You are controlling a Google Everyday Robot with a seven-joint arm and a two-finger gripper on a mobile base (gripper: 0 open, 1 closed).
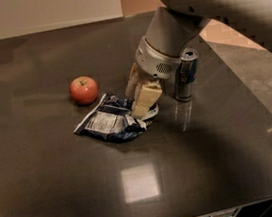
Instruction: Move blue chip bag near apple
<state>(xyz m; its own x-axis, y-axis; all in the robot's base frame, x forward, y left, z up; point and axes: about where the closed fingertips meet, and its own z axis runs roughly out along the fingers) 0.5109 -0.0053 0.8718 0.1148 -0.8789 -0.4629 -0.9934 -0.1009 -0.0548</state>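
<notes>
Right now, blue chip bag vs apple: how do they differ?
Shape: the blue chip bag lies flat and crumpled; the apple is round and compact.
Colour: bag dark navy with a white panel, apple red-orange.
Footprint: bag clearly wider than the apple.
Contact: the pincer sits at the bag's end away from the apple, which it does not touch.
Shared: both rest on the dark table, close together.

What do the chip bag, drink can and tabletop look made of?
The crumpled dark navy chip bag looks like thin foil or plastic film: creased, with glossy glints. The slim silver-blue drink can seems metal, its sidewall shiny. The dark tabletop looks like polished stone or laminate; it mirrors a light. The cream end effector, at the bag's right end, looks like matte plastic.
</notes>
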